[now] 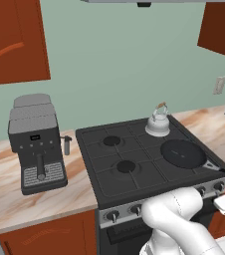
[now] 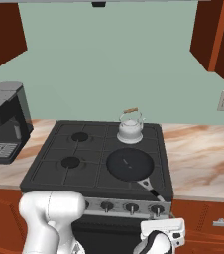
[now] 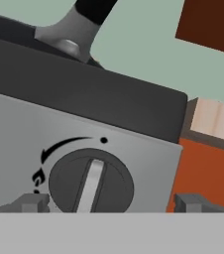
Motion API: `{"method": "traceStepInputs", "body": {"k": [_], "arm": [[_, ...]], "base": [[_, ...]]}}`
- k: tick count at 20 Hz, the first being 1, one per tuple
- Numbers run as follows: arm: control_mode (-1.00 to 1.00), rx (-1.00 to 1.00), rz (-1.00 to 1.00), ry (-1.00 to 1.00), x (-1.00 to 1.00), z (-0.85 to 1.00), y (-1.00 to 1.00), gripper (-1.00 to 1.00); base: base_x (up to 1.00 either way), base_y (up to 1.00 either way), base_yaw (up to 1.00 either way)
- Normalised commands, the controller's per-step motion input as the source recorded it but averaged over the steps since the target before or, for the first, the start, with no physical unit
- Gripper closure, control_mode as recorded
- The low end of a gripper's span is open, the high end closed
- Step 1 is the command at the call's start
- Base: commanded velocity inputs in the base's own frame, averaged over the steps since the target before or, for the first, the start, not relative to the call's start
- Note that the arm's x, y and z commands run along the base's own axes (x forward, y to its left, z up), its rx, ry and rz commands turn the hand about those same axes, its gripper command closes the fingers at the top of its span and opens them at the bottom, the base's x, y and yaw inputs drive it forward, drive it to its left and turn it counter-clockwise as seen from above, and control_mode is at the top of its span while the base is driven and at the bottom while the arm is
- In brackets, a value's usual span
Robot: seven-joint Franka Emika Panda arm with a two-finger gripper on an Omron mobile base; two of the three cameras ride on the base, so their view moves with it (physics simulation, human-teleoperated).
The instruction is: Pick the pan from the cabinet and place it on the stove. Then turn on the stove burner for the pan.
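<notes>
The pan (image 2: 129, 164) sits on the stove (image 1: 109, 164); the knob (image 3: 90, 184) lies straight ahead between the spread, empty fingers (image 3: 34, 202), its ridge nearly upright

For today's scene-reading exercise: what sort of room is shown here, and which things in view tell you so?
A home kitchen, computer-rendered. A black gas stove sits in a marble-look counter, with a frying pan and a white kettle on it. A coffee machine stands beside it, under reddish-brown wall cabinets.
</notes>
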Motion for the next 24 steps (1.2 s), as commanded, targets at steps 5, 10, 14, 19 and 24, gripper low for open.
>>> {"method": "traceStepInputs", "body": {"k": [5, 10, 14, 19, 24], "arm": [[-1.0, 0.0, 0.0, 0.0, 0.14, -0.02, 0.0, -1.0], [-1.0, 0.01, 0.0, 0.0, 0.12, -0.07, 0.0, -1.0], [-1.0, 0.02, 0.0, 0.0, 0.04, -0.02, 0.01, -1.0], [-1.0, 0.0, 0.0, 0.0, 0.0, 0.0, 0.13, -1.0], [-1.0, 0.0, -0.02, 0.02, 0.0, 0.0, 0.22, -1.0]], "base": [[0.0, 0.0, 0.0], [0.0, 0.0, 0.0], [0.0, 0.0, 0.0], [0.0, 0.0, 0.0], [0.0, 0.0, 0.0]]}}
